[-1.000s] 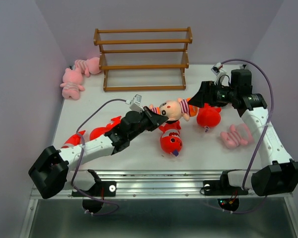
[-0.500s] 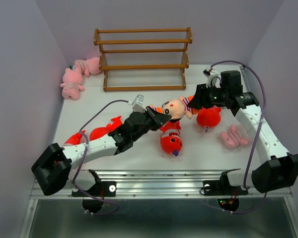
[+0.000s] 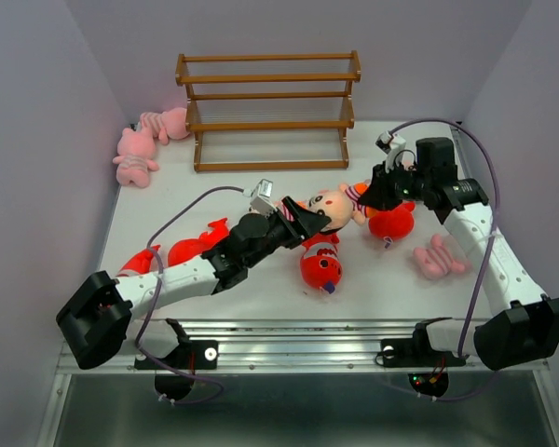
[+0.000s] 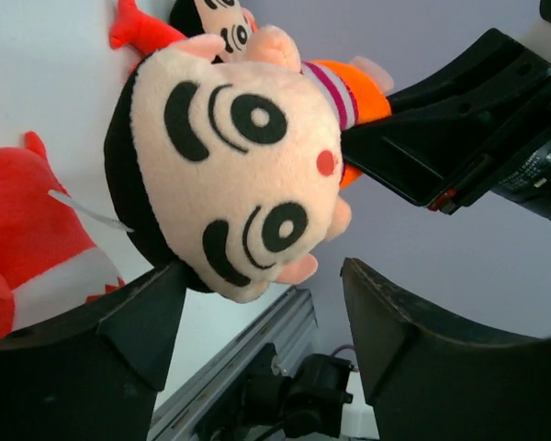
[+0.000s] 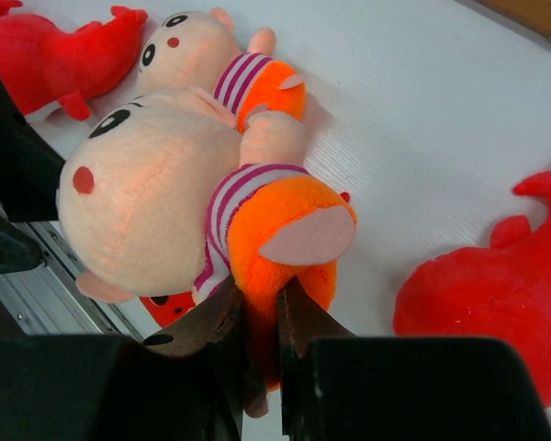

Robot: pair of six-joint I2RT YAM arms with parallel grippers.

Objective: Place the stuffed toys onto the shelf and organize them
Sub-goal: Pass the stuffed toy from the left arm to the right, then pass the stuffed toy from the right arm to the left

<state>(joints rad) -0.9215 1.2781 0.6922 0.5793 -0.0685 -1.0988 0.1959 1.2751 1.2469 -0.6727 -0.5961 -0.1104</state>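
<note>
On my overhead view the boy doll hangs just right of table centre, between the two arms. My right gripper comes in from 3 o'clock, jaws clamped on the doll's orange lower body. My left gripper reaches in from 8 o'clock, jaws apart on either side of the head. A second doll lies on the table behind it. One red fish lies at the held doll's 4 o'clock and another fish at its 6 o'clock. The shelf stands at 12 o'clock, with two pink toys at 10 o'clock by its left end and a third pink toy at 4 o'clock.
</note>
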